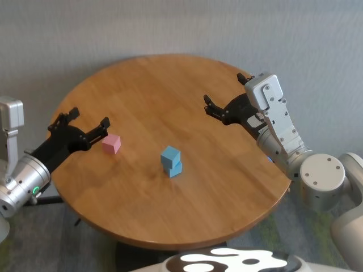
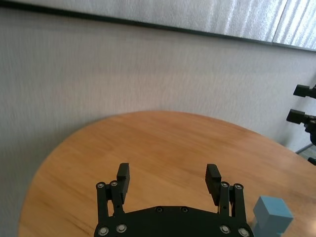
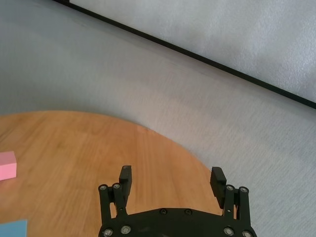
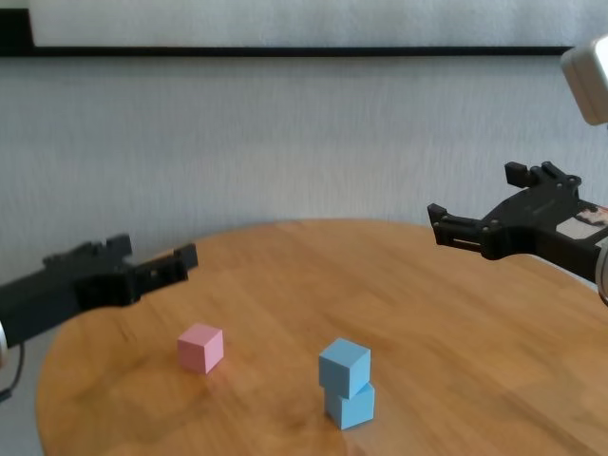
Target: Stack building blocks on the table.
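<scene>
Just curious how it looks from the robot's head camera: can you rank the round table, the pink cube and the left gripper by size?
1. table, by far the largest.
2. left gripper, open, at the table's left edge.
3. pink cube, smallest, though the gripper may sit nearer the camera.
</scene>
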